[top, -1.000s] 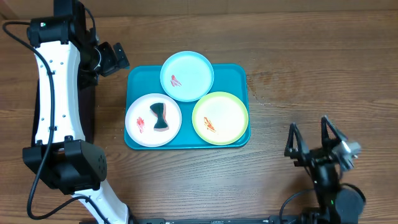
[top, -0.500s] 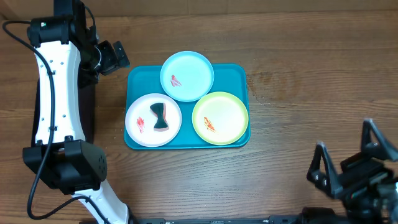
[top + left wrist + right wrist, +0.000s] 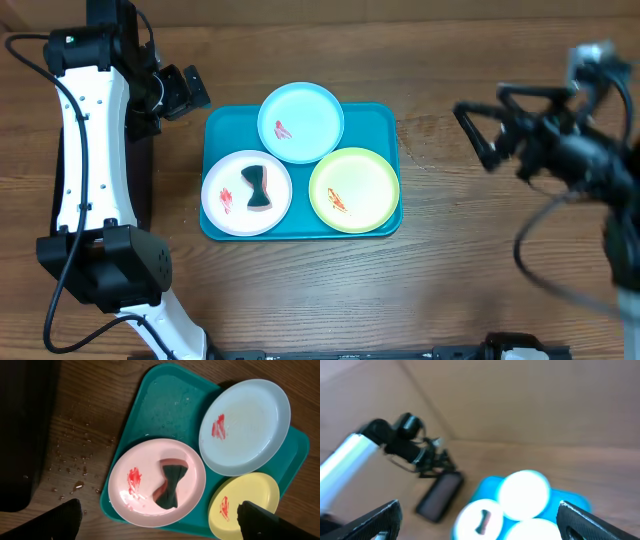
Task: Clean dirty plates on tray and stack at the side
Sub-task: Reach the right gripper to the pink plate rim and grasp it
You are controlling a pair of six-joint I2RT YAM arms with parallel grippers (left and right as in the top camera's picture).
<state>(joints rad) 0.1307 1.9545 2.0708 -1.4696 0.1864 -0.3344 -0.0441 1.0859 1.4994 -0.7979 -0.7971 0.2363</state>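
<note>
The turquoise tray (image 3: 225, 130) holds three plates. The light blue plate (image 3: 310, 110) sits at the back with a red smear. At front left, the white plate (image 3: 270, 210) carries a red smear and a dark bow-shaped sponge (image 3: 256, 187). The yellow-green plate (image 3: 365, 175), front right, has an orange smear. My left gripper (image 3: 180, 92) hovers open past the tray's back left corner, and its wrist view looks down on the white plate (image 3: 145, 460) and sponge (image 3: 170, 482). Raised to the right of the tray, my right gripper (image 3: 480, 130) is open, empty and blurred.
A black tray (image 3: 140, 180) lies left of the turquoise one, partly under my left arm. Water drops (image 3: 70, 455) dot the wood between them. The right wrist view is blurred and shows the tray (image 3: 487, 485) and the left arm (image 3: 355, 450) from afar.
My right arm has risen from the front right of the table and now hangs right of the tray, facing it. The left arm, plates and sponge have not moved.
</note>
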